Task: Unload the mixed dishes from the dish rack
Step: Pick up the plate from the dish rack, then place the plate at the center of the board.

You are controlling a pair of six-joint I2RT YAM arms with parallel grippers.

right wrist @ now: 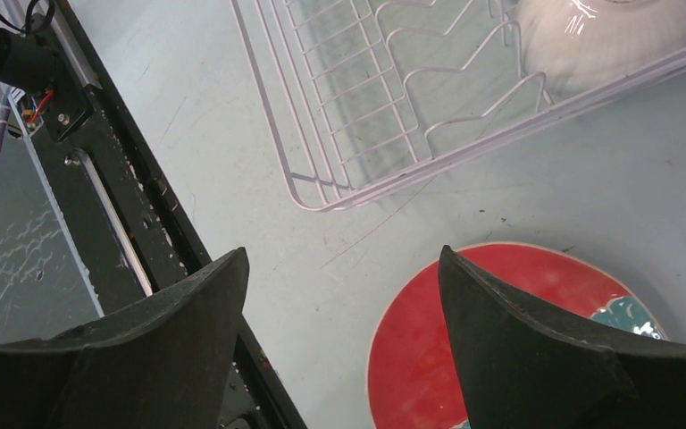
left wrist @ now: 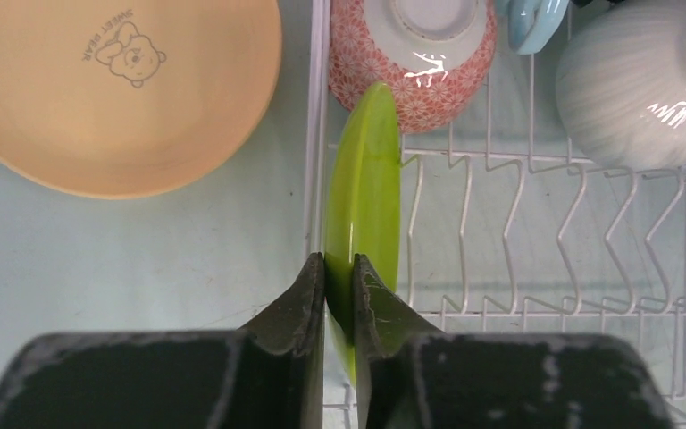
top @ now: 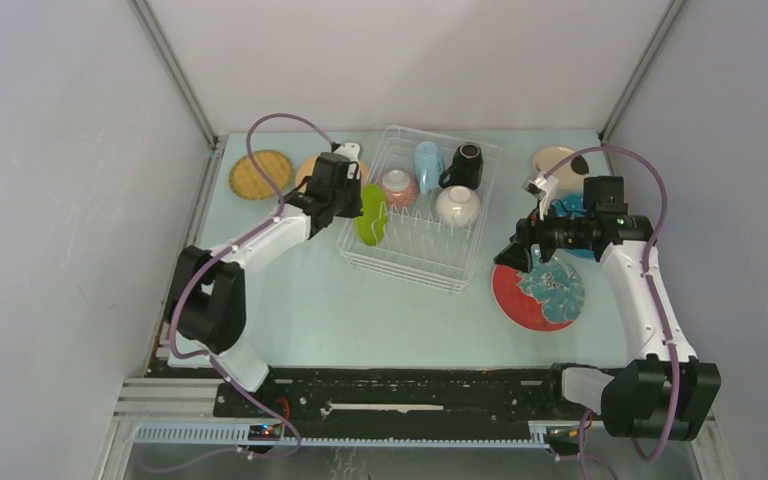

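- dish rack [top: 400,262]: white wire, mid table
- lime green plate [left wrist: 363,188]: on edge at the rack's left end, rim pinched by left gripper [left wrist: 338,268]
- red floral bowl [top: 398,186], white bowl [top: 457,205]: upside down in rack
- light-blue cup [top: 427,160], black mug [top: 464,165]: rack's far side
- yellow woven plate [top: 260,174], orange plate [left wrist: 116,89]: flat on table, left of rack
- red plate [top: 538,292], cream plate [top: 557,160]: flat, right of rack

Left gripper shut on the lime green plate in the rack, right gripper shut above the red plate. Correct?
Not quite. The right gripper is open, not shut: the right wrist view shows its fingers spread wide with nothing between them, above the red plate. The rest holds: the left gripper is shut on the lime green plate, which stands on edge in the dish rack.
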